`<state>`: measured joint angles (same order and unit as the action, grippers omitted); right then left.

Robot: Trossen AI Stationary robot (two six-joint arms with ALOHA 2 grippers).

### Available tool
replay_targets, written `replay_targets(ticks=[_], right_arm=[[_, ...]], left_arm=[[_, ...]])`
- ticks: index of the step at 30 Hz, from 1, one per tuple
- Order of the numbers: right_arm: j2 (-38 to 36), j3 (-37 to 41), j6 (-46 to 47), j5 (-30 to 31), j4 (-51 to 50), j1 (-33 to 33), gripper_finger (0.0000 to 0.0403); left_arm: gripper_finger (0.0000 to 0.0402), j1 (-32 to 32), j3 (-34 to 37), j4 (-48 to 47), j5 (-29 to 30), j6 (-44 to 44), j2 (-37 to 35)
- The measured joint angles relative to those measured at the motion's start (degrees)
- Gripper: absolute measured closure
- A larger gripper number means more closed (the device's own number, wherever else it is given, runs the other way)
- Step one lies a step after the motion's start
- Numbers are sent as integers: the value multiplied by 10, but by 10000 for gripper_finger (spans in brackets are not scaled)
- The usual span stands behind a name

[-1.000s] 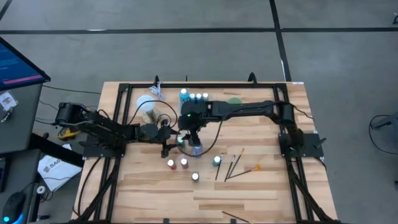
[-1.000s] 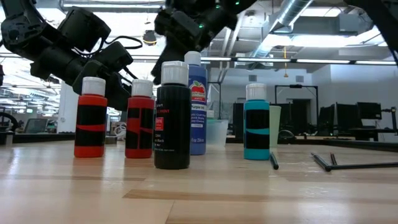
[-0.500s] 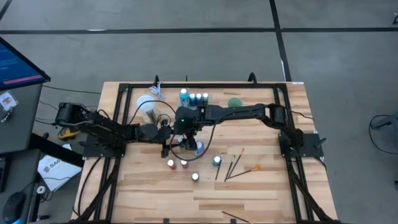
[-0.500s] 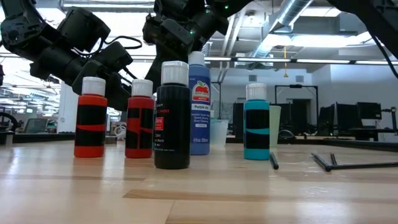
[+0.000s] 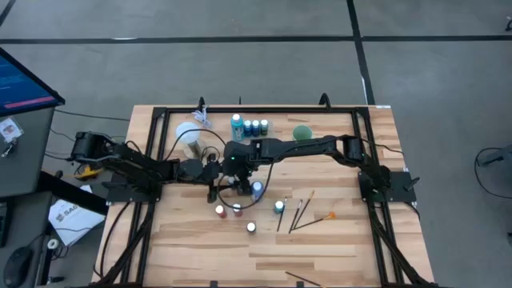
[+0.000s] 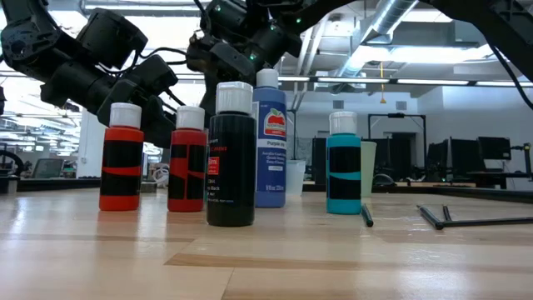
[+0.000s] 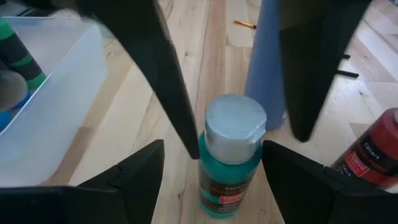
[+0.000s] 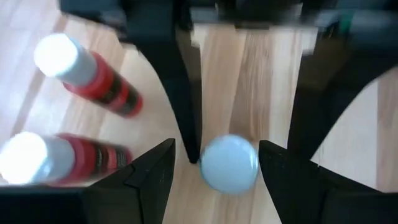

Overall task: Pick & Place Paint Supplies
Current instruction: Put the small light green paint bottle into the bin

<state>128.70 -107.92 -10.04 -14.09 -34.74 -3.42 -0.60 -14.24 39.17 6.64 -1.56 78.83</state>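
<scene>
1. Fingers (image 7: 134,180) of my left gripper (image 7: 212,152) stand spread wide, one on each side of a teal bottle (image 7: 231,155), with a gap to it on one side only.
2. Fingers (image 8: 140,177) of my right gripper (image 8: 217,152) are spread as well, and they straddle the same bottle from above. One finger is close against its white cap, the other is clear of it. I cannot tell whether the near one truly touches.
3. The teal bottle stands upright on the table (image 5: 320,248), near the middle, under my two grippers where they meet.
4. A blue bottle (image 6: 270,142) stands upright just beside it.
5. Two red bottles (image 6: 122,158) stand side by side toward the front of the table, and a black bottle (image 6: 231,158) stands in front of them.
6. A second teal bottle (image 6: 343,162) stands apart on the right side, near the brushes (image 5: 300,212). These lie flat, with an orange-tipped brush (image 5: 318,218) among them.
7. At the back of the table, a tray (image 7: 56,106) holds a row of bottles (image 5: 250,126).
8. A green cup (image 5: 302,132) sits to the right of the tray.
</scene>
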Motion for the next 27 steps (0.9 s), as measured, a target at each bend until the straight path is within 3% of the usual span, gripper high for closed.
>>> replay_targets(ticks=[9,19,27], right_arm=[[2,1,0,4,2,-1,193],[1,1,0,4,1,-2,292],[-3,-1,-11,5,-7,-7,293]], left_arm=[[148,0,0,0,0,0,0],[151,0,0,2,2,0,0],[153,0,0,4,2,-2,0]])
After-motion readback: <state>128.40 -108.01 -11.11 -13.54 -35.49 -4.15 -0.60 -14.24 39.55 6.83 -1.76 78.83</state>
